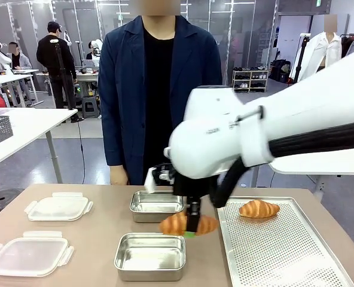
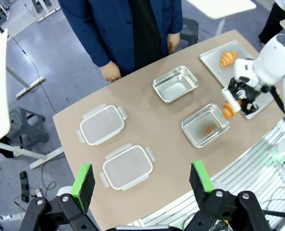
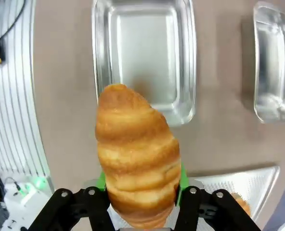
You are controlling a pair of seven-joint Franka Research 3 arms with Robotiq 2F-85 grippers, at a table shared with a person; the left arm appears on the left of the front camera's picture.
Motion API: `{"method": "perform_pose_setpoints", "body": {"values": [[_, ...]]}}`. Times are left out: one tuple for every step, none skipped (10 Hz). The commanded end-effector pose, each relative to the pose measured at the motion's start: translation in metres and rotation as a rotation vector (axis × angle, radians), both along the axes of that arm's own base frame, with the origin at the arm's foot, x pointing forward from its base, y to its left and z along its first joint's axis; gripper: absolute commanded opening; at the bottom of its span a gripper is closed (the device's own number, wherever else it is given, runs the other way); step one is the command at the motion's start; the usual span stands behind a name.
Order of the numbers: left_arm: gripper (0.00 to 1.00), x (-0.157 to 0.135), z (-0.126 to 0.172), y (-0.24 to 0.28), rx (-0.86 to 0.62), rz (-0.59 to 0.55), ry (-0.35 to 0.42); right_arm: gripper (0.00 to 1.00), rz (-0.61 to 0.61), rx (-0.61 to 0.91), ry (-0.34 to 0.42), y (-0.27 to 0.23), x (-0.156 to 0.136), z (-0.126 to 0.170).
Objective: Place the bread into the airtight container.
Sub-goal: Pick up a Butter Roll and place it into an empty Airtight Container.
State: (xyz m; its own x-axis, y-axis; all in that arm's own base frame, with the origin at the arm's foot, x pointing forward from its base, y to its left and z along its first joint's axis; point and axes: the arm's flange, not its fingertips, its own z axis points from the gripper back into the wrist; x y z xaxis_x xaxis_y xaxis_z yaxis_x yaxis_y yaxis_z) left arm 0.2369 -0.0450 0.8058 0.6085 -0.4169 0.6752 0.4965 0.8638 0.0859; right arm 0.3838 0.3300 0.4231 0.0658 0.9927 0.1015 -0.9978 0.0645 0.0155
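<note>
Front view: the right gripper (image 1: 192, 226) is clamped on a golden, ridged, flaky croissant (image 1: 176, 224). Its black fingers pinch the croissant across the middle, and both tapered ends stick out sideways. The croissant hangs above the brown counter (image 1: 99, 230), between two shallow rectangular steel containers with rounded corners: the near container (image 1: 150, 258) and the far container (image 1: 156, 206). It sits just over the near one's far rim. To the right lies a perforated metal tray (image 1: 284, 257) with a second croissant (image 1: 259, 208) at its far end. Two translucent plastic lids (image 1: 57, 207) with clip tabs lie on the left. A person (image 1: 159, 89) in a dark blue jacket stands behind the counter.

Left wrist view: the left gripper (image 2: 141, 179) hovers high over the counter, its green-padded fingers (image 2: 83, 180) spread wide with nothing between them. Below, the croissant (image 2: 227, 109) is at the edge of the near container (image 2: 205, 126).

Right wrist view: the right gripper (image 3: 140, 190) is partly closed, its green pads (image 3: 181, 175) pressing both flanks of the croissant (image 3: 137, 159). The croissant's tip overlaps the rim of the glossy near container (image 3: 145, 53).
</note>
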Motion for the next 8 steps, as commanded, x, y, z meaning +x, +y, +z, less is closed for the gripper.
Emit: {"method": "perform_pose_setpoints", "body": {"values": [[1.00,0.000,0.000,0.000,-0.004,-0.007,0.000,0.57,-0.033,-0.060,-0.005,0.037,0.015,-0.013],[1.00,0.000,0.000,0.000,-0.004,-0.007,0.000,0.57,-0.042,-0.052,-0.002,0.050,0.020,-0.021],[1.00,0.000,0.000,0.000,-0.004,-0.007,0.000,0.57,-0.060,-0.043,0.002,0.059,0.026,-0.031],[1.00,0.000,0.000,0.000,-0.004,-0.007,0.000,0.57,-0.060,-0.029,0.026,0.066,0.032,-0.045],[1.00,0.000,0.000,0.000,-0.004,-0.007,0.000,0.57,-0.064,-0.034,0.020,0.073,0.032,-0.054],[1.00,0.000,0.000,0.000,-0.004,-0.007,0.000,0.57,-0.070,-0.034,0.001,0.080,0.033,-0.063],[1.00,0.000,0.000,0.000,-0.004,-0.007,0.000,0.57,-0.066,-0.034,-0.002,0.088,0.034,-0.075],[1.00,0.000,0.000,0.000,-0.004,-0.007,0.000,0.57,-0.054,-0.060,0.001,0.092,0.033,-0.082]]}}
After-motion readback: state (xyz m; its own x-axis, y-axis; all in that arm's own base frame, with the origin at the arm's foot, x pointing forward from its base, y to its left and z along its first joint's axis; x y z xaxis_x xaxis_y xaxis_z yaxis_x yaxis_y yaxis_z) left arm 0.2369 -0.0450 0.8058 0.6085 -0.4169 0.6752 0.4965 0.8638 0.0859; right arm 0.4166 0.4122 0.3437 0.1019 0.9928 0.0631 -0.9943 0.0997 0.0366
